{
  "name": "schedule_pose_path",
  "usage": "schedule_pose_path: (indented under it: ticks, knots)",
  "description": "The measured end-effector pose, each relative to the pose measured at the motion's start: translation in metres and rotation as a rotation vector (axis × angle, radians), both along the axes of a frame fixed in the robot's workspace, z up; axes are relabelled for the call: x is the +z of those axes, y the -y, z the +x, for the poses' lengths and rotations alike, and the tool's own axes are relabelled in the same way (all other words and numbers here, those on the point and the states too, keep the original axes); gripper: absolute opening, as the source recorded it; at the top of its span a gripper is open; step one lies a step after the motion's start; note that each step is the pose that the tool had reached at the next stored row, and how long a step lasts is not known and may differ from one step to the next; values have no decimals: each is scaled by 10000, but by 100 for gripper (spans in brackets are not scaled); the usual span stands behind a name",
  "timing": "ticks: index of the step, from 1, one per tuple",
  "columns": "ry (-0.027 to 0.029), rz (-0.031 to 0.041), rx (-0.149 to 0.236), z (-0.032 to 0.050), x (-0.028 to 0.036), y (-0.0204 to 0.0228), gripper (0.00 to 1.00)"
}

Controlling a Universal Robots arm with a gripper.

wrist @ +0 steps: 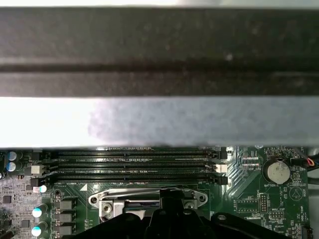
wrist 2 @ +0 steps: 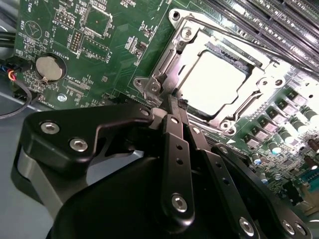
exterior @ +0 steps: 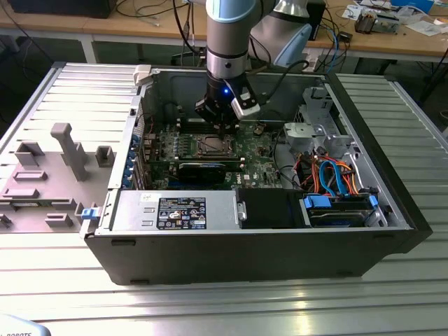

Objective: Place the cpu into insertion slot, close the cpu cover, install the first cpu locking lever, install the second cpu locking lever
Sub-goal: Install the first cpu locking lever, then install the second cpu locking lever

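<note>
Exterior view. I have the gripper (exterior: 222, 127) lowered into the open computer case (exterior: 392, 231), its tip just above the insertion slot (exterior: 210, 146) on the green motherboard (exterior: 259, 164). The case also holds a long black card (exterior: 201, 170) just in front of the socket, a power supply (exterior: 178, 212) along the front wall, and a drive bay with blue and orange cables (exterior: 334, 175) toward the exterior view's right. A grey fixture tray (exterior: 42, 203) lies outside the case on the exterior view's left.

Second wrist view. The cpu (wrist 2: 214, 82) sits flat in the insertion slot, its pale metal top showing through the cut-out of the cpu cover (wrist 2: 172, 62), which lies down over it. The fingers (wrist 2: 175, 149) are drawn together to a narrow point at the near corner of the cover, by a hinge screw (wrist 2: 151, 87); I see nothing clasped between them. A locking lever (wrist 2: 239, 37) runs along the far edge of the socket. A coin battery (wrist 2: 48, 68) sits well apart.

First wrist view. The memory slots (wrist: 134, 164) run beside the cover's edge (wrist: 149, 196), where the gripper meets it.

Risk, as I judge it: the tip could slip off the thin frame and strike board components, or press the cover unevenly onto the chip.
</note>
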State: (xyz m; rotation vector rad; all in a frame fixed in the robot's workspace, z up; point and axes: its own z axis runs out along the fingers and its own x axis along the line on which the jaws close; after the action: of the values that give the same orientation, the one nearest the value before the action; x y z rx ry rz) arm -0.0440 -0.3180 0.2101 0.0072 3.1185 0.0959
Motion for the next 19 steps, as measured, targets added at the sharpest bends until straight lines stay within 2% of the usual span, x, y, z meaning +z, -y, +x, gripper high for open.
schedule_pose_path:
  ticks: [4,10,15,19]
  knots:
    - [0,0,0,0,-1,36,11]
    - [0,-1,0,0,-2,63,11]
    - [0,1,0,0,-2,135,11]
    - [0,-1,0,1,13,138,11]
